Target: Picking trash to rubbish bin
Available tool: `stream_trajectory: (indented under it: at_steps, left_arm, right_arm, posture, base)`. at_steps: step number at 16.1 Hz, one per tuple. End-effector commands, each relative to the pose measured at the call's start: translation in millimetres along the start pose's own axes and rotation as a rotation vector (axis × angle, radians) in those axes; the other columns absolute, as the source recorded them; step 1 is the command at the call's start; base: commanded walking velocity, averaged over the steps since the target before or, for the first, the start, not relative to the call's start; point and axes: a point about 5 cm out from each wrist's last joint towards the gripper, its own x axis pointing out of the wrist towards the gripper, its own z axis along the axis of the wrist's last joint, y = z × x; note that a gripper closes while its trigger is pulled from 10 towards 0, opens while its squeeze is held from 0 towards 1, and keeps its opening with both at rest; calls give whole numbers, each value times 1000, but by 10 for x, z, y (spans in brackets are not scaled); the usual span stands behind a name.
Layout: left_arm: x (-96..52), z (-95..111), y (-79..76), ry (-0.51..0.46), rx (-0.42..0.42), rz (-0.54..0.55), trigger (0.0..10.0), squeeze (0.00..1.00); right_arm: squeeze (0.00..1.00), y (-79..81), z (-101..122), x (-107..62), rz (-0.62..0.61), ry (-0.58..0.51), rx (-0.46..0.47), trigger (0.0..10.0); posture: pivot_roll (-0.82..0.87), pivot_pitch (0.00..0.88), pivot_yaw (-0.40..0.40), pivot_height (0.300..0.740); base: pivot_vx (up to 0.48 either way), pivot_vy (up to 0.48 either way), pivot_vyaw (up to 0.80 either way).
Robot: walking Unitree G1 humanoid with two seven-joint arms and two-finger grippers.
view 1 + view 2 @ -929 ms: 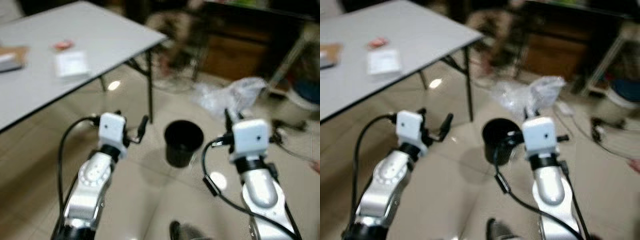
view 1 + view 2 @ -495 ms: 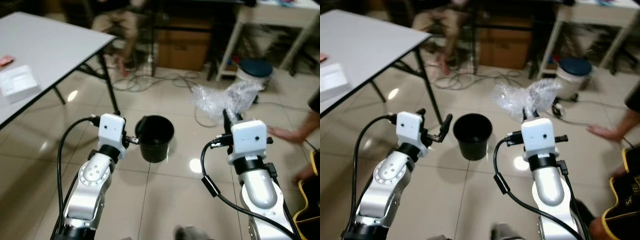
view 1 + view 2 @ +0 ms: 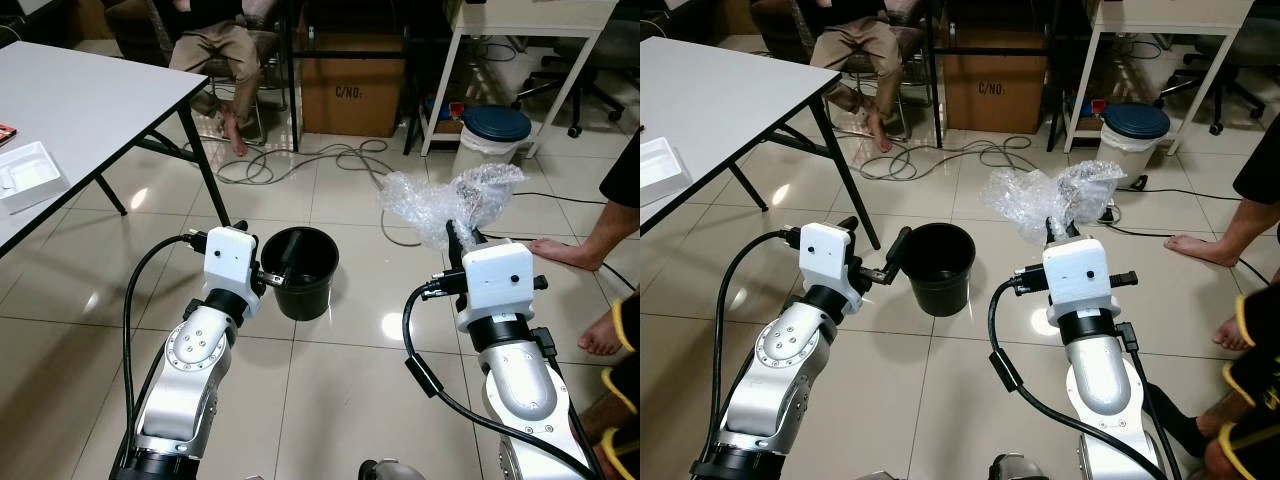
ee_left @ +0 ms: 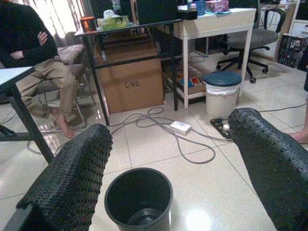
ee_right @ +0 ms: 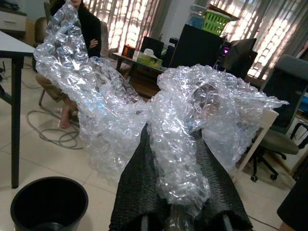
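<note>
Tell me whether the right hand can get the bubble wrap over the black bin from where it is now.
Probably yes. The right hand is shut on the bubble wrap, held up in the air just beside the black bin. Nothing stands between them, and the bin's mouth is open. The left hand hovers at the bin's left rim.

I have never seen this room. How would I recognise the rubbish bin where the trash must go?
Start at the grey table on the robot's left. Just past its black leg, on the tiled floor between the two hands, stands the rubbish bin. It is a small, round, black, open bucket, unlike the white lidded bin farther back by the white desk.
</note>
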Motion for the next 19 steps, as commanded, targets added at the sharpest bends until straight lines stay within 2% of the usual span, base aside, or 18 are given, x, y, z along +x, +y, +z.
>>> stream_trajectory:
  at_steps: [1,19]
  left_arm:
    - [-11,3,18,5,1,10,10000,0]
    - [-15,-21,28,19,5,14,10000,0]
  right_arm:
    - [0,0,20,-18,7,-8,3,10000]
    - [0,3,32,-21,12,-13,-1,10000]
  posture:
    - [-118,144,42,740]
    - [-118,149,41,740]
  base:
    - [0,0,0]
    - [390,0,0]
